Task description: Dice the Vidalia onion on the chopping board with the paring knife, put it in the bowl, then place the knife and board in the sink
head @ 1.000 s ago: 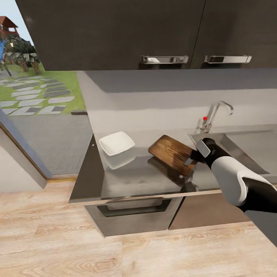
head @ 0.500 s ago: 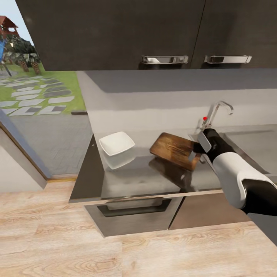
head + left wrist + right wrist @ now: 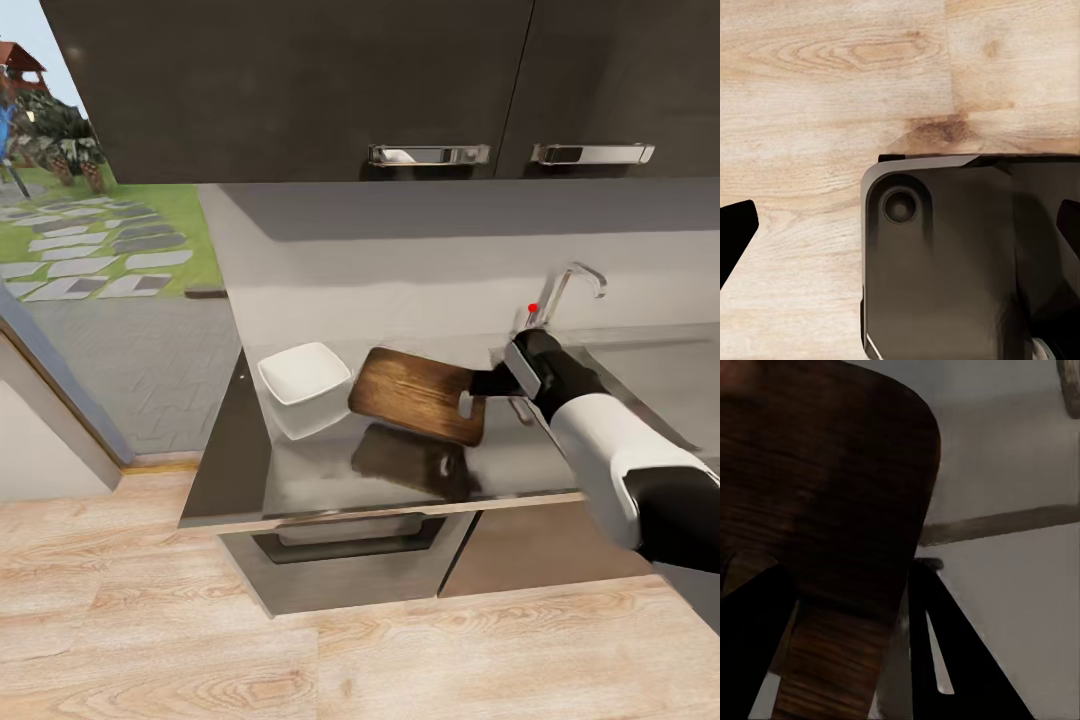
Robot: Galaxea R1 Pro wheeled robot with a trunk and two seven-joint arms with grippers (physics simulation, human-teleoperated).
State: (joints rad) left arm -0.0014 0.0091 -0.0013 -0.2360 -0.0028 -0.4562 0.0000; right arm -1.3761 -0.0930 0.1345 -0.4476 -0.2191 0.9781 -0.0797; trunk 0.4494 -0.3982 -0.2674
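My right gripper (image 3: 487, 384) is shut on the slotted end of the dark brown chopping board (image 3: 415, 395). The board hangs above the grey countertop (image 3: 320, 470) and throws a shadow on it. Its far corner reaches close to the white square bowl (image 3: 303, 378) at the counter's left. In the right wrist view the board (image 3: 817, 487) lies between the black fingers (image 3: 956, 660). The sink (image 3: 650, 375) with its chrome tap (image 3: 565, 290) lies behind my right arm. My left gripper (image 3: 900, 225) is open over the wooden floor. The Vidalia onion and the paring knife are out of view.
Dark wall cabinets with chrome handles (image 3: 428, 154) hang above the counter. An open doorway onto a garden path (image 3: 90, 260) is at the left. Dark drawers (image 3: 350, 545) sit under the worktop, and my own dark base (image 3: 945, 262) is below the left gripper.
The right gripper has swung the chopping board leftward, from beside the sink toward the bowl, and turned it flatter. The wrist has risen slightly.
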